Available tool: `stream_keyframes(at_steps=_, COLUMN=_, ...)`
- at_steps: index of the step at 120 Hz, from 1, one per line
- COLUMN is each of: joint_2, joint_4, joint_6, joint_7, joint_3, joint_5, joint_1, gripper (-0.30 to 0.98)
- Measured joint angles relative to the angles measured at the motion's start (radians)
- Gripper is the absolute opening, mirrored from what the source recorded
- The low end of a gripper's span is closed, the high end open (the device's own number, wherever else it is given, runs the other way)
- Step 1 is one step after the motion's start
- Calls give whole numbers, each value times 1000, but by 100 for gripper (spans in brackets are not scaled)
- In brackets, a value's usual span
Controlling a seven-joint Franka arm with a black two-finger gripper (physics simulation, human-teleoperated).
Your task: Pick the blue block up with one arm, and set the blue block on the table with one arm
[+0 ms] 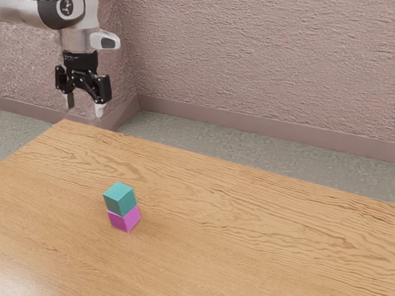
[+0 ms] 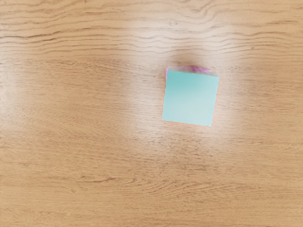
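You've got the gripper (image 1: 84, 106) in the upper left of the exterior view, hanging from the arm (image 1: 79, 39), its two fingers (image 1: 99, 110) pointing down and spread, a clear gap between them. It's well apart from the blocks.

Your blue block (image 1: 120, 198) – reads teal – sits left of centre in the exterior view, a bit below mid-height. It's on top of a pink block (image 1: 125, 219), touching it, so your block is the upper one of a two-block stack. Pink one rests on the table (image 1: 259, 228). Both upright, with a corner edge turned toward you.

In the wrist view you're looking down on the blue block's flat top, pale and shiny, with a thin strip of pink peeking out past one side. Glossy light patches on the wood around it.

Table is brown wood with wavy grain, taking up the lower part of the exterior view. Behind it you get grey floor (image 1: 203, 137), a pinkish baseboard (image 1: 247, 123), and rough pinkish wall (image 1: 259, 55) across the top – arm comes in at the upper left corner.
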Motion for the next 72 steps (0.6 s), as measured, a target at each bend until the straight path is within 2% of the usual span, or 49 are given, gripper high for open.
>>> stream_keyframes(at_steps=18, joint_2=2, joint_4=-27, joint_6=143, joint_7=7, joint_3=14, joint_5=2, joint_1=-15, gripper=69)
stream_keyframes(at_steps=31, joint_2=-104, joint_4=-282, joint_6=267, joint_7=-2, joint_3=17, joint_5=5, joint_1=-26, gripper=69)
stream_keyframes(at_steps=42, joint_2=-128, joint_4=-482, joint_6=417, joint_7=-9, joint_3=18, joint_5=-5, joint_1=-13, gripper=69)
stream_keyframes(at_steps=72, joint_2=-111, joint_4=-628, joint_6=659, joint_7=-23, joint_3=19, joint_5=-35, joint_1=-1, gripper=69)
